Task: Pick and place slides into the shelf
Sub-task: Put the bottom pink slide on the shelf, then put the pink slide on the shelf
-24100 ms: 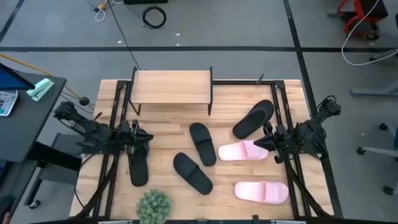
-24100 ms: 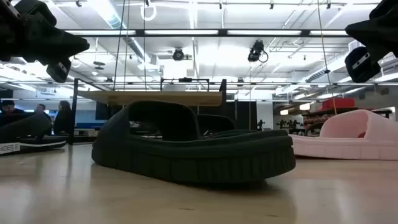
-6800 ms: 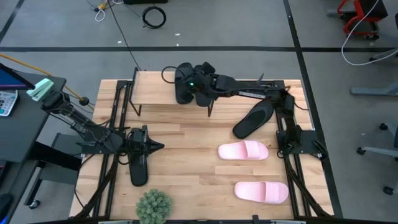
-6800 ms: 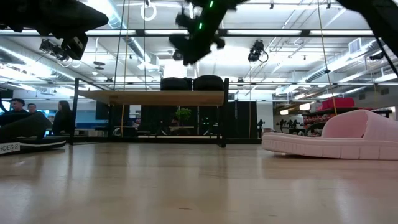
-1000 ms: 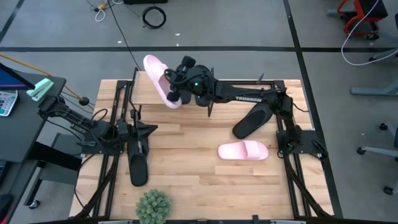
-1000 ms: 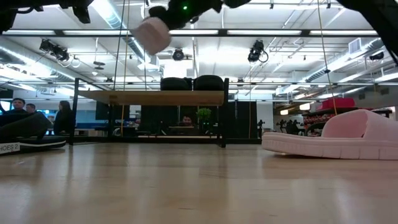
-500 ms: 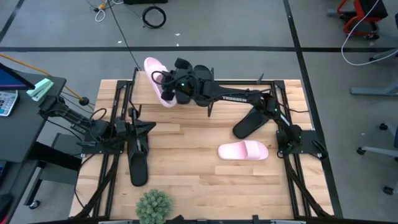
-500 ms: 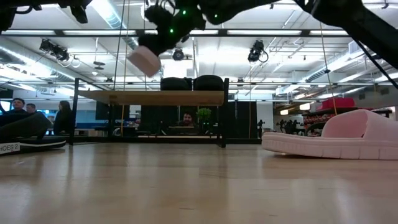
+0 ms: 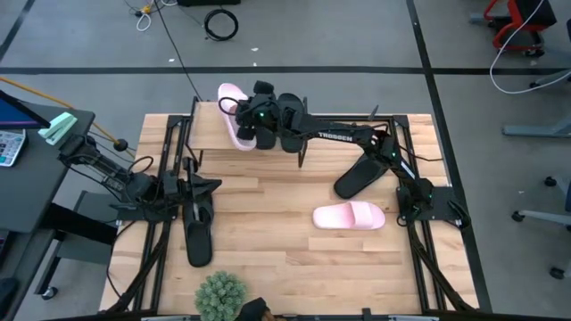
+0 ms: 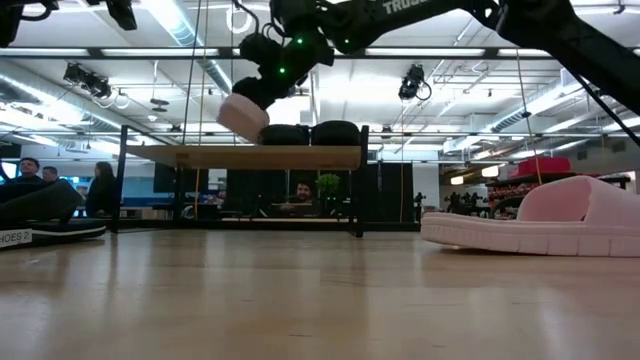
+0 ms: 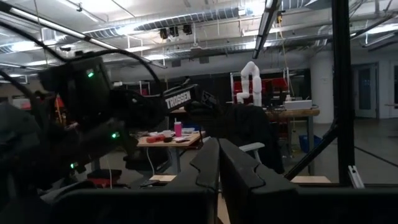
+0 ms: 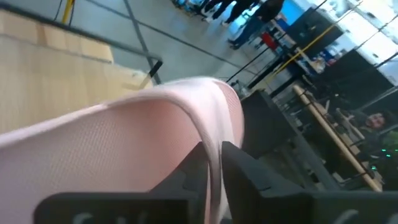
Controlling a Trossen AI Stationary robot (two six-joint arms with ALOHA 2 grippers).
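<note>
My right gripper (image 9: pixel 252 114) reaches over the shelf (image 9: pixel 210 125) and is shut on a pale pink slide (image 9: pixel 234 111), which shows just above the shelf's top board in the low view (image 10: pixel 243 118). Two wide black slides (image 10: pixel 310 133) lie side by side on the top board, partly under my right arm from above. A second pink slide (image 9: pixel 350 216) lies on its sole on the table. One thin black slide (image 9: pixel 364 171) lies near the table's right edge, another (image 9: pixel 198 236) near the left. My left gripper (image 9: pixel 214 185) is shut and hangs above the table by that slide. My right gripper pinches the pink slide's wide strap at its edge (image 12: pixel 214 152) between its two fingers (image 12: pixel 245 165). The slide is lifted clear and tilted, with its far end (image 10: pixel 243 118) low over the left part of the shelf's top board, beside the black slides.
A small green plant (image 9: pixel 220 294) stands at the table's near edge. Black frame rails run along the left (image 9: pixel 165 169) and right (image 9: pixel 401 160) sides. The shelf's top board is bare left of the pink slide. People sit in the room beyond (image 10: pixel 300 192).
My right gripper has carried the pink slide down toward the shelf's top board and a little toward the black slides. The slide has turned about, so from above it shows shorter and more in line with the black slides. The gripper has stayed shut on it.
</note>
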